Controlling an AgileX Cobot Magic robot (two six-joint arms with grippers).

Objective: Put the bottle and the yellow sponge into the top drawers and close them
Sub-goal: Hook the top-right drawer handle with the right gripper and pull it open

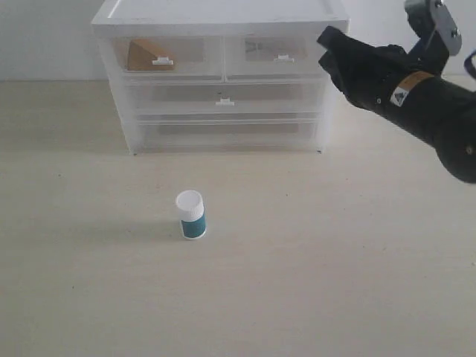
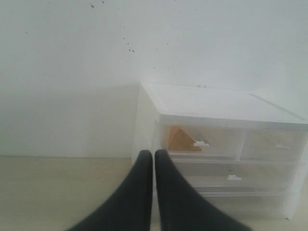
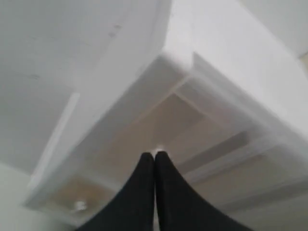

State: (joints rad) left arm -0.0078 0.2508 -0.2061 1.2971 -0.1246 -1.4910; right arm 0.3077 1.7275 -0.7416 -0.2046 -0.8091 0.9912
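My right gripper (image 3: 154, 155): fingers pressed together, tip at the right top drawer (image 1: 279, 50) front. My left gripper (image 2: 154, 152): pressed together, empty. yellow sponge (image 1: 145, 56) inside the left top drawer (image 1: 186, 52). bottle (image 1: 192, 214) upright near the middle of the table (image 1: 357, 282), well apart from the drawer unit (image 1: 223, 126) at the back edge.

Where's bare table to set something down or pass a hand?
Table is bare either side of the bottle, and between it and the drawer unit. Crowded only at the top right drawer, where the right gripper hovers.
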